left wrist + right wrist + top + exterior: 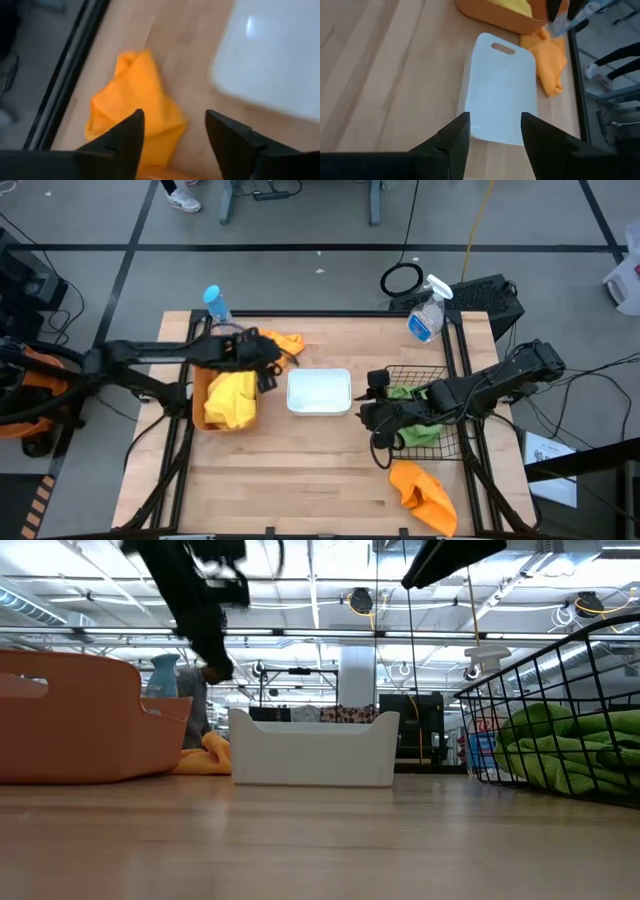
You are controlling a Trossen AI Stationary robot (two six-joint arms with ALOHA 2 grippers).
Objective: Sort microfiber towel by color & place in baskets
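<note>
My left gripper (pixel 270 363) (pixel 172 135) hovers open over the far right corner of the orange-brown tub (pixel 200 395), just short of an orange towel (pixel 286 342) (pixel 135 105) lying flat on the table behind the white tub (pixel 320 392). Yellow towels (pixel 230 400) fill the orange-brown tub. My right gripper (pixel 373 395) (pixel 495 135) is open between the white tub (pixel 500 90) and the black wire basket (pixel 425 375), touching nothing. Green towels (pixel 415 425) (pixel 570 750) lie in the basket. A second orange towel (pixel 422 492) lies near the table's near edge.
A blue-capped bottle (pixel 215 305) stands at the far left corner and a clear spray bottle (pixel 428 315) at the far right. The white tub holds nothing I can see. Bare wood lies along the near side, left of the second orange towel.
</note>
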